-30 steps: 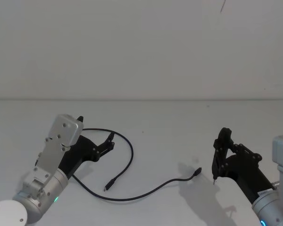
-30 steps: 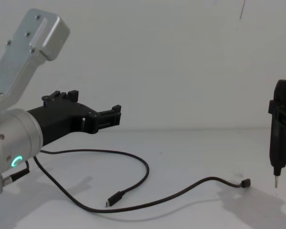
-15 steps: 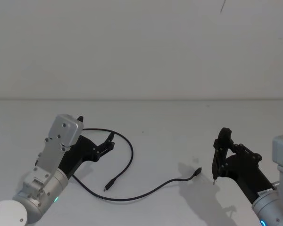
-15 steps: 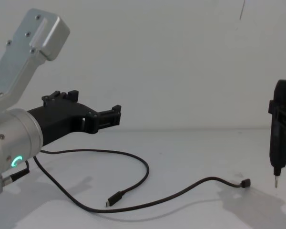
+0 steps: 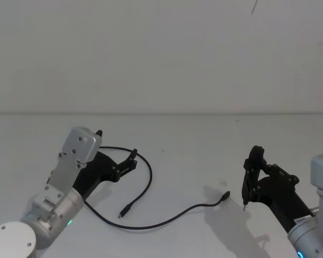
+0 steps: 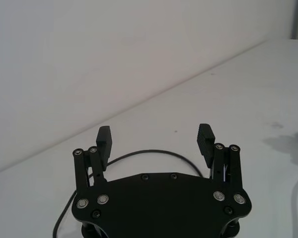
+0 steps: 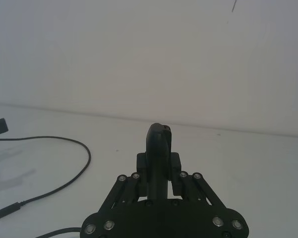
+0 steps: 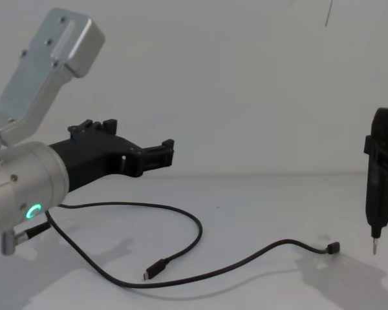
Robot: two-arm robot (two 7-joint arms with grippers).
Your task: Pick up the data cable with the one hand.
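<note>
Head view. The data cable (image 5: 151,173) is laid flat on the white table (image 5: 194,140), in the half nearer the robot and left of the middle. One stretch is curled into an open loop ending in a plug (image 5: 124,211). A second stretch is run rightward to the other plug (image 5: 224,196). The left gripper (image 5: 132,161) is placed over the left part of the loop, its fingers spread. The right gripper (image 5: 252,173) is parked at the right side, closed around a pen-shaped tool (image 5: 246,188), just beyond the right-hand plug.

Left wrist view. The left gripper (image 6: 155,136) is shown with its fingers (image 6: 205,135) held wide and nothing between them. A curve of the data cable (image 6: 154,151) is seen on the table past the fingers.

Right wrist view. The right gripper (image 7: 159,163) is clamped on the pen-shaped tool (image 7: 159,144). The data cable (image 7: 87,154) is seen well apart from it.

Chest view. The left gripper (image 8: 163,154) is held above the table, clear of the data cable (image 8: 198,234), which lies below it and to its right. A green ring (image 8: 33,211) is lit on the wrist. The pen-shaped tool (image 8: 376,194) is held upright, tip down.
</note>
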